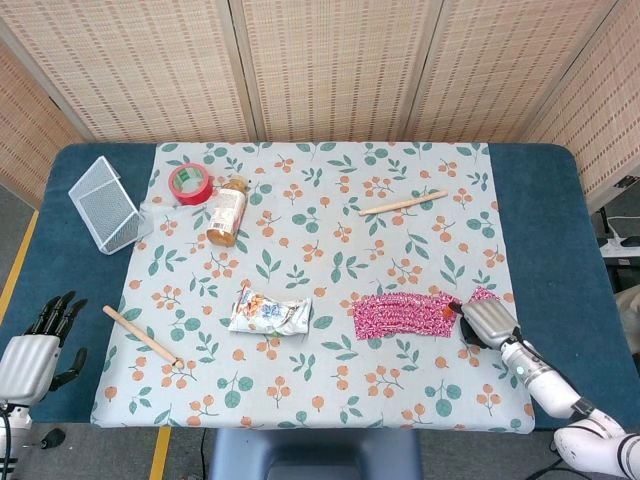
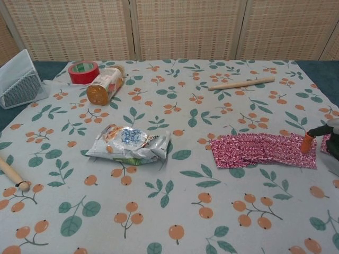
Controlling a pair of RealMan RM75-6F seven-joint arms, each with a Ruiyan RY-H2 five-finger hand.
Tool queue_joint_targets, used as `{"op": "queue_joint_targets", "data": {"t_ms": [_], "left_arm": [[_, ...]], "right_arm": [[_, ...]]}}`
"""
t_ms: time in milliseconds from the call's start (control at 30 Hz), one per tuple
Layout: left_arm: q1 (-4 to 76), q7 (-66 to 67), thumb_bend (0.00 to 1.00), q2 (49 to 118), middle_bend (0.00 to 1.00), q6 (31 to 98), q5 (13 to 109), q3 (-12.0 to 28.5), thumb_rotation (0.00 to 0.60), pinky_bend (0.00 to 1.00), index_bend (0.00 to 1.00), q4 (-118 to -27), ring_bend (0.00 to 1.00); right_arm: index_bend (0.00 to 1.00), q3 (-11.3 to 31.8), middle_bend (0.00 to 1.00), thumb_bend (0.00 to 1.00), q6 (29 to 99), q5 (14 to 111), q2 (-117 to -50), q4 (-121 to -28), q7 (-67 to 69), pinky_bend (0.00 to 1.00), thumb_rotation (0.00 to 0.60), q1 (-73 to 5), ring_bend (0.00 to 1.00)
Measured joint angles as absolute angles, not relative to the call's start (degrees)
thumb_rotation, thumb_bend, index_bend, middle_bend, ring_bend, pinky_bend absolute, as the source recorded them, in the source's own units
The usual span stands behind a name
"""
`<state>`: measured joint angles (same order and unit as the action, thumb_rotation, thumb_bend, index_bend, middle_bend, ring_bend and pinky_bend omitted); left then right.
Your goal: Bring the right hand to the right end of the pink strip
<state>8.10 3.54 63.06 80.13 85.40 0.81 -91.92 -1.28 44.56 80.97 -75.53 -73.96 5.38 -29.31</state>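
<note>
The pink patterned strip point(image 1: 405, 314) lies flat on the floral cloth at the front right; the chest view shows it as well point(image 2: 262, 150). My right hand point(image 1: 485, 322) sits over the strip's right end, silver back up, covering part of it. At the right edge of the chest view the right hand point(image 2: 326, 138) reaches in, and one orange fingertip point(image 2: 306, 143) rests on the strip near that end. It holds nothing that I can see. My left hand point(image 1: 35, 345) hangs off the table's front left corner, fingers spread and empty.
A crumpled snack packet point(image 1: 270, 312) lies left of the strip. Further back are a wooden stick point(image 1: 403, 203), a lying bottle point(image 1: 227, 210), red tape point(image 1: 190, 183) and a wire mesh holder point(image 1: 105, 203). Another stick point(image 1: 140, 335) lies at the front left.
</note>
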Motion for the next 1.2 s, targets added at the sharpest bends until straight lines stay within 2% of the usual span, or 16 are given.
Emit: {"op": "queue_joint_targets", "data": {"t_ms": [600, 1200], "left_arm": [[8.10, 3.63, 0.46, 62.96, 0.00, 80.00, 85.25, 0.81, 0.600, 0.38, 0.09, -92.10, 0.04], [7.96, 3.09, 0.46, 62.79, 0.00, 80.22, 85.14, 0.91, 0.600, 0.38, 0.09, -92.29, 0.05]], "right_arm": [[0.41, -3.67, 0.87, 0.97, 44.68, 78.38, -71.31, -78.22, -0.13, 0.71, 0.600, -27.48, 0.78], [0.42, -7.10, 0.87, 0.97, 47.00, 77.80, -66.09, -83.01, -4.68, 0.71, 0.600, -23.62, 0.78]]}}
